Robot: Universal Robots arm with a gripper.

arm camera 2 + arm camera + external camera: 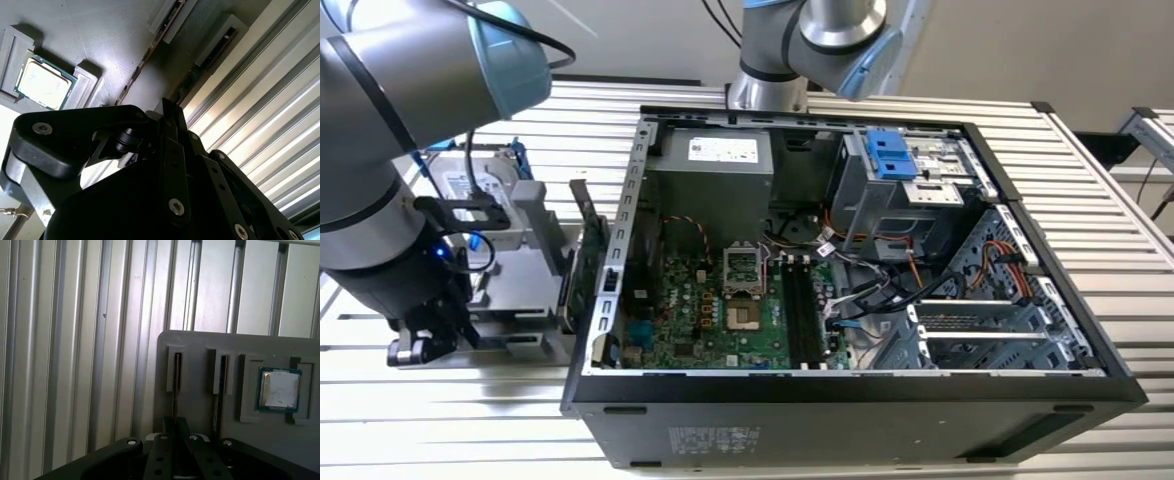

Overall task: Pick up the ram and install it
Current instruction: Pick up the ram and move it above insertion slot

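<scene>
Exterior view: a black metal computer case (854, 415) lies open on a table (1121, 200) of ribbed aluminium slats. Its green circuit board (707, 310) faces up, with a bright blue plastic bracket (890, 155) near the far wall. A white label (723, 150) sits on the grey metal box inside, and its print is too small to read. At the exterior view's left, a grey and pale blue robot arm (380, 190) bends down beside the case, over a grey holder (520, 265) on the table. The first wrist view looks down on the holder (200, 347), a smooth, matt grey plate with rounded corners and raised slot blocks. The ram (176, 371) stands on edge in the slot farthest from a square, silver-topped chip (279, 388) with a green border. It shows as a thin dark line. A second thin stick (220, 374) stands in the next slot, parallel and just beside it. The black gripper (175, 422) hangs directly in line with the ram's edge, very near it. The jaws are closed, but whether they are pinching the ram cannot be told. In the second wrist view the gripper (172, 112) points at the same slot (226, 35), at the holder's edge next to the bare slats. The chip (42, 82) is well apart on the other side. Open slatted table runs along that edge of the holder.
</scene>
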